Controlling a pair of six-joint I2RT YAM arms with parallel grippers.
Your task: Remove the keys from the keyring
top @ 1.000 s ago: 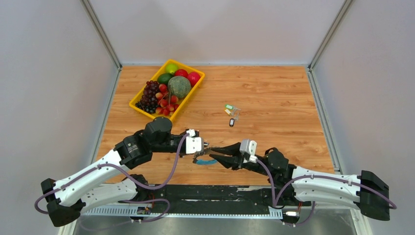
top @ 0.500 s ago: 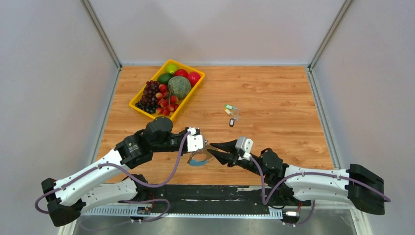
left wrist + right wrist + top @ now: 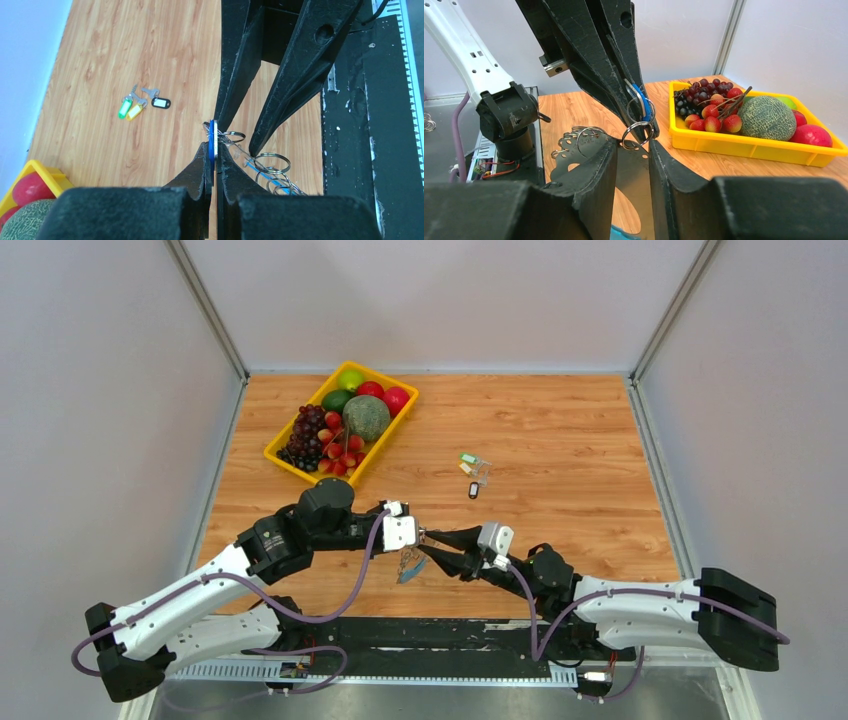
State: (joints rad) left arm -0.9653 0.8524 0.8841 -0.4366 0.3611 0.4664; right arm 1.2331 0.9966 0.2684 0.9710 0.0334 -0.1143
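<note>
My left gripper is shut on the blue tag of a key, which is still linked to the keyring. The keyring is a silver-grey fringed loop and hangs below the left gripper, well above the table. Its small split rings dangle beside the left gripper's jaws. My right gripper is open, with its fingertips either side of a split ring right at the left gripper's jaws. The keyring's plate shows between my right fingers. Green, yellow and black-tagged keys lie loose on the table.
A yellow tray of fruit with a melon stands at the back left; it also shows in the right wrist view. The black base rail runs along the near edge. Grey walls enclose the table.
My right gripper has moved slightly left beside the left gripper. The keyring has swung while hanging below the left gripper.
</note>
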